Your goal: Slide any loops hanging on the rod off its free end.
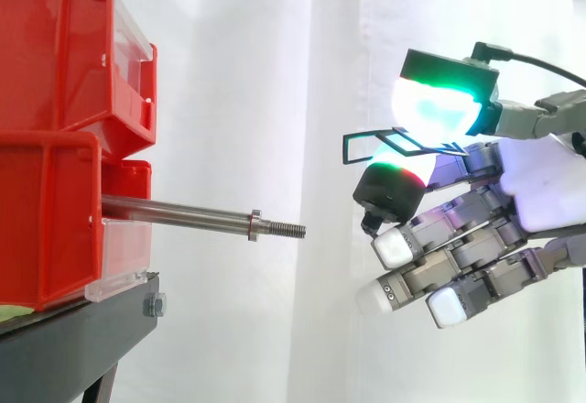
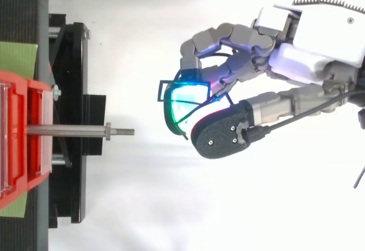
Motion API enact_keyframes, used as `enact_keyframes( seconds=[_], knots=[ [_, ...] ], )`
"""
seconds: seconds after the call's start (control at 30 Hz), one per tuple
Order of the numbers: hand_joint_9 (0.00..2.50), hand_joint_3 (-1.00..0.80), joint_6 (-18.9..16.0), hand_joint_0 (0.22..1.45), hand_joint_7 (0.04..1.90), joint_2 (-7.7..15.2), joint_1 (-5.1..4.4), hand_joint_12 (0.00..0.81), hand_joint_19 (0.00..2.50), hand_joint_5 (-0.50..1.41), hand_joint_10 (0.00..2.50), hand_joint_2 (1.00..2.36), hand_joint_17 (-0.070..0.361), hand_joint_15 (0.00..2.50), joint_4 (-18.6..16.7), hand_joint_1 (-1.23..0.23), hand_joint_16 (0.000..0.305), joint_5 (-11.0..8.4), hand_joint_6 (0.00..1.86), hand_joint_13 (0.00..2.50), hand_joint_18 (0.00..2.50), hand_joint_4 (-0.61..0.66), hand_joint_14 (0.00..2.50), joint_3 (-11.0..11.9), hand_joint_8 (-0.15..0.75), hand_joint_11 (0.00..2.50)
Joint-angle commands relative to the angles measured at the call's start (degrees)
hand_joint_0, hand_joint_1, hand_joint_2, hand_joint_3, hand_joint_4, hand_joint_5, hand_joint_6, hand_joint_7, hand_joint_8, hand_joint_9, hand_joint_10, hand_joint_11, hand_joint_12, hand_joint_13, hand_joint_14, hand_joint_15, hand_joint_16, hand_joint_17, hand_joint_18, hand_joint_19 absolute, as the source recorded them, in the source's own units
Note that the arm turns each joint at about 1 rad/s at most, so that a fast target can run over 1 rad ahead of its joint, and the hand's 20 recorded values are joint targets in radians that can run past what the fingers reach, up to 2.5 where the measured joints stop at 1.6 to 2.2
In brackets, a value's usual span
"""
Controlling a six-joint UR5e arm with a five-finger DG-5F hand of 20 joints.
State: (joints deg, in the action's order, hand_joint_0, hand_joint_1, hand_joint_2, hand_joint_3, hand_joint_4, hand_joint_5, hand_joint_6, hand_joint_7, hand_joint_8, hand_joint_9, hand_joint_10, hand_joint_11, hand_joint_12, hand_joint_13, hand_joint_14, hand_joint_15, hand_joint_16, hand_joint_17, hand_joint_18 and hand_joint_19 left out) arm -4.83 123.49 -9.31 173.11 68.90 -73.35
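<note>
A bare metal rod (image 1: 183, 212) sticks out level from the red bins (image 1: 55, 137), ending in a threaded free end (image 1: 286, 230) with a nut just behind it. Nothing hangs on the rod. To the right of its tip, well clear of it, my hand (image 1: 540, 183) pinches a thin black wire loop (image 1: 345, 149) between a green-glowing pad and the pad beneath it. From above, the loop (image 2: 159, 90) juts out of the hand (image 2: 308, 51) toward the rod (image 2: 68, 130), slightly to one side of its line.
The stacked red bins rest on a black stand (image 1: 73, 339) at the left. Seen from above, a green sheet (image 2: 17, 60) lies under the bins. A white curtain backs the scene, with open air between rod tip and hand.
</note>
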Motion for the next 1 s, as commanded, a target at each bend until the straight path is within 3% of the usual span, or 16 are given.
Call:
enact_keyframes(
  seconds=[0.0,0.13,0.27,0.6,0.87,0.97],
  knots=[
    [0.89,-0.28,-0.09,0.60,1.24,0.00,-0.18,0.321,0.47,-0.13,0.02,1.02,0.104,0.05,0.48,-0.63,0.046,-0.09,0.77,0.55,0.68,0.10,0.00,0.13,0.291,0.45],
    [0.87,-0.17,-0.09,0.59,1.22,0.00,-0.27,0.328,0.46,-0.15,0.02,1.02,0.106,0.04,0.48,-0.67,0.047,-0.09,0.79,0.54,0.67,0.11,0.00,0.13,0.293,0.47],
    [0.86,-0.27,-0.09,0.60,1.23,0.00,-0.27,0.326,0.46,-0.16,0.02,1.02,0.105,0.04,0.39,-0.71,0.047,-0.09,0.79,0.53,0.67,0.13,0.00,0.13,0.292,0.48],
    [0.89,-0.41,0.70,0.60,1.23,0.00,-0.09,0.321,0.48,-0.13,0.01,1.01,0.104,0.04,-0.23,-0.47,0.046,0.09,0.77,0.54,0.66,0.15,0.00,0.13,0.290,0.44],
    [0.88,-0.39,1.14,0.60,1.24,0.00,-0.09,0.320,0.48,-0.13,0.02,1.01,0.104,0.05,-0.23,-0.48,0.046,0.09,0.77,0.54,0.67,0.15,0.00,0.13,0.292,0.43],
    [0.87,-0.33,1.14,0.60,1.25,0.00,-0.09,0.322,0.47,-0.13,0.01,1.01,0.105,0.04,-0.23,-0.54,0.047,0.09,0.77,0.54,0.67,0.14,0.00,0.13,0.295,0.43]
  ],
)
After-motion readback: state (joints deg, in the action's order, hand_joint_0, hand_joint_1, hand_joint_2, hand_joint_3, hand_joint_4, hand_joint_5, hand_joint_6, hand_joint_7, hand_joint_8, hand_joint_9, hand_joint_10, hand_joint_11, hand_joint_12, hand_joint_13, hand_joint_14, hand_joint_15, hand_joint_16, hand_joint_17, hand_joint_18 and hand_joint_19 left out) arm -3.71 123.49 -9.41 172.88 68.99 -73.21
